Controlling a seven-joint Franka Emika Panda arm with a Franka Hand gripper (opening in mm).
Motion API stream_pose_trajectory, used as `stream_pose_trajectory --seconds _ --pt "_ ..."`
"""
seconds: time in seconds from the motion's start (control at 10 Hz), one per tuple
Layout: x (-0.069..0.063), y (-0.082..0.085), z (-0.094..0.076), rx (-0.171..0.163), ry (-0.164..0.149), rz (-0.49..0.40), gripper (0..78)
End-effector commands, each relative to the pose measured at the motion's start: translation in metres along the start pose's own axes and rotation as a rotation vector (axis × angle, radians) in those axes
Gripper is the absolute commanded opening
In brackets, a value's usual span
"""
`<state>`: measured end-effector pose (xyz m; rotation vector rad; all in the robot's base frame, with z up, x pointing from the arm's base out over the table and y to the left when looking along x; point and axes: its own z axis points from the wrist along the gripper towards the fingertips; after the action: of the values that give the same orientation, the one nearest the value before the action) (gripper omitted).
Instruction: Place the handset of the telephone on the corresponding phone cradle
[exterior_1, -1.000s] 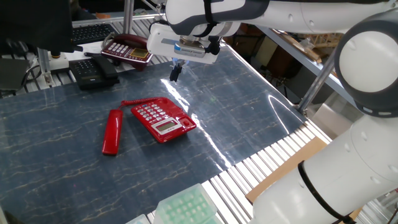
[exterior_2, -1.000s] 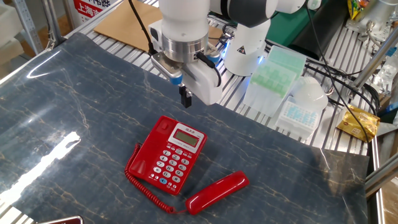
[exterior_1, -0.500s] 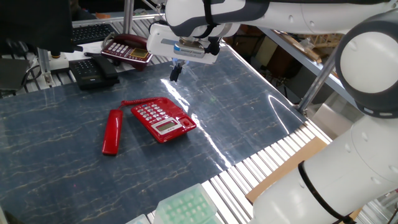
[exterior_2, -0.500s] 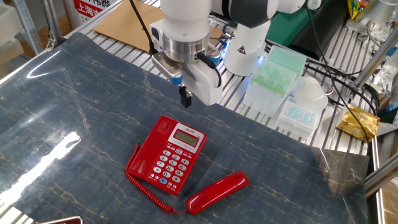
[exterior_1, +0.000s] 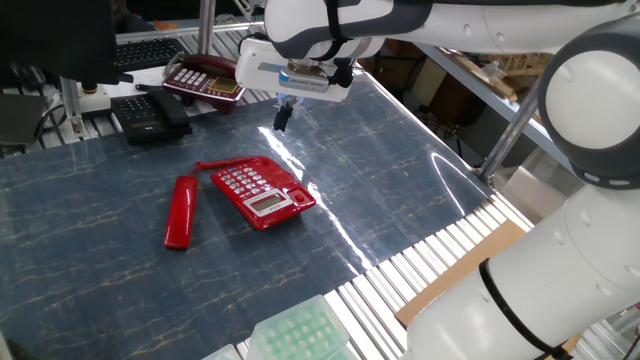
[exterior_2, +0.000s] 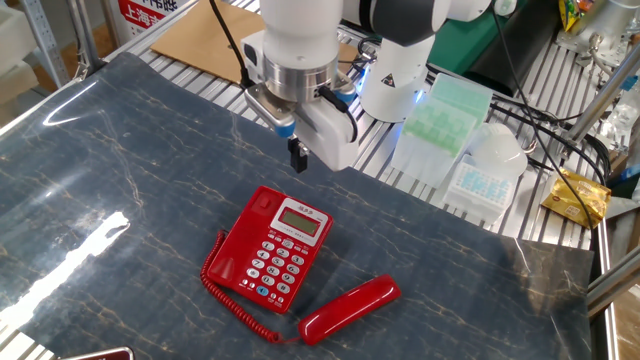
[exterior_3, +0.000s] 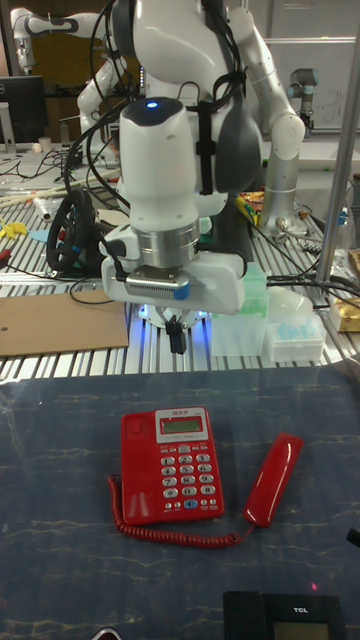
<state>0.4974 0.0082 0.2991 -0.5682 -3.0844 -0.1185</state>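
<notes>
Gripper (exterior_2: 298, 157) hangs above the table, fingers pressed together, holding nothing. The handset (exterior_2: 349, 309) lies flat, well apart from the fingertips, beside the telephone (exterior_2: 271, 247) — off its cradle (exterior_2: 236, 250). Advise spreading the fingers, descending square across the bar's middle.

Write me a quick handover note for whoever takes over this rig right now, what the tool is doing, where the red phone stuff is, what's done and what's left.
Tool: fingers together, holding nothing, hanging in the air above the table behind the telephone.
Handset: lying flat on the table beside the telephone, off the base, joined to it by its coiled red cord.
Phone cradle: nothing in it.
Done: nothing visible yet; handset not grasped.
Left: open the tool, move over to the handset, pick it up, set it lengthwise into the cradle beside the keypad. Mind the cord; it may tug the base.
</notes>
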Motion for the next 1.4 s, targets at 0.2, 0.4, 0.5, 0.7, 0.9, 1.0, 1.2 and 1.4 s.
stream_pose_trajectory --seconds 0.2,0.4,0.5,0.7,0.9,1.0,1.2,1.4 --pt "-0.001 0.0 -0.001 -0.003 0.001 -0.011 0.0" --pt "-0.001 0.0 -0.001 -0.012 0.016 -0.025 0.0" --pt "-0.001 0.0 -0.001 -0.012 0.017 -0.032 0.0" --pt "-0.001 0.0 -0.001 -0.013 0.02 -0.029 0.0" --pt "0.013 0.042 -0.01 0.011 0.032 0.038 0.0" --pt "0.019 0.057 -0.015 0.015 0.039 0.061 0.0" --pt "0.032 0.078 -0.023 0.018 0.042 0.101 0.0" --pt "0.039 0.088 -0.027 0.018 0.041 0.117 0.0"
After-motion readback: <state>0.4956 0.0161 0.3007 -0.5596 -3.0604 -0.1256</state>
